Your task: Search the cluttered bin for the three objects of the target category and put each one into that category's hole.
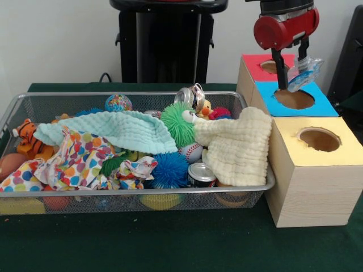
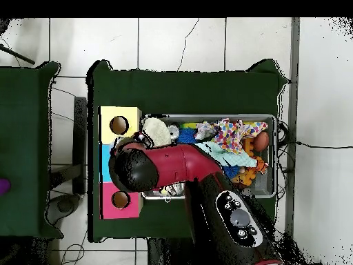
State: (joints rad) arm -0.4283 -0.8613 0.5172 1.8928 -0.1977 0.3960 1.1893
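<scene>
in the front view the gripper (image 1: 290,71) hangs over the blue box (image 1: 295,99), its fingers clamped on a bottle (image 1: 305,72), crinkled and clear, which sits just above the blue box's hole (image 1: 294,99). the red box (image 1: 258,67) stands behind the blue one and the yellow box (image 1: 315,170) in front, nearest the camera, all three in a row just right of the bin (image 1: 133,195). the bin holds a mint cloth (image 1: 113,130), a cream cloth (image 1: 238,144) draped over its right rim, a dotted cloth (image 1: 74,161), a green spiky ball (image 1: 177,122), a blue spiky ball (image 1: 169,170), a baseball (image 1: 191,152), a can (image 1: 201,174) near the front and another can (image 1: 190,96) at the far side, and a tiger toy (image 1: 28,139) at the left. the overhead view hides the gripper and bottle under the arm (image 2: 179,169), which covers the blue box; only the yellow box (image 2: 118,124) and red box (image 2: 120,201) show their holes there, left of the bin (image 2: 274,155). that view also shows the green table (image 2: 186,90).
</scene>
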